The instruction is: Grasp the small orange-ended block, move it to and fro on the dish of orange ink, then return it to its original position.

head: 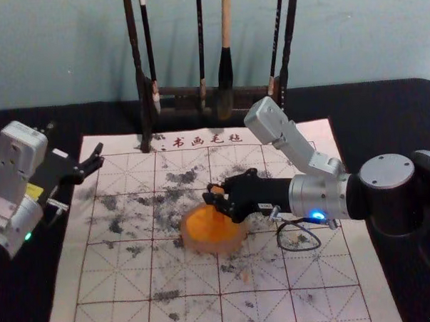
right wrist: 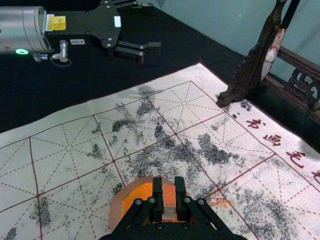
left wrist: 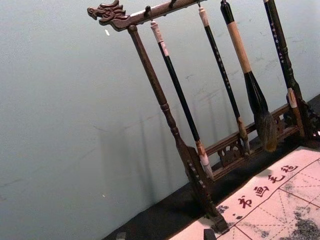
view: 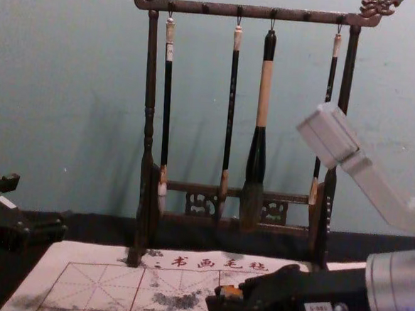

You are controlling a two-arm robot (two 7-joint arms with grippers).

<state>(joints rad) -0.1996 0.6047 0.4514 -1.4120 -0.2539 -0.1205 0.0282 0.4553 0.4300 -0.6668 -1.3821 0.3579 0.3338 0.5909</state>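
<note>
In the head view, the left gripper (head: 74, 143) is held at the left of the frame, up over the mat's edge, fingers spread wide with nothing gripped. The pale gridded mat (head: 110, 287) is laid out across the middle of the frame on a black table (head: 22, 312), and it's pretty well blotched with dark smudges. Up top, just left of centre through to right of centre, a dark wooden stand (head: 142, 86) is placed, with four brushes hung from it, including one really chunky brush (head: 226, 68).

Around the middle of the frame, a bit below centre, the round dish (head: 235, 244) of orange ink (head: 202, 224) is set on the mat. The small block (right wrist: 169, 194) is kept narrow-pinched between the fingers of the right gripper (head: 218, 197), which is reached in from the right of the frame. So yeah, the block is held over the upper part of the dish; whether the ink is actually being touched can't be told, as its lower end is partly hidden.
</note>
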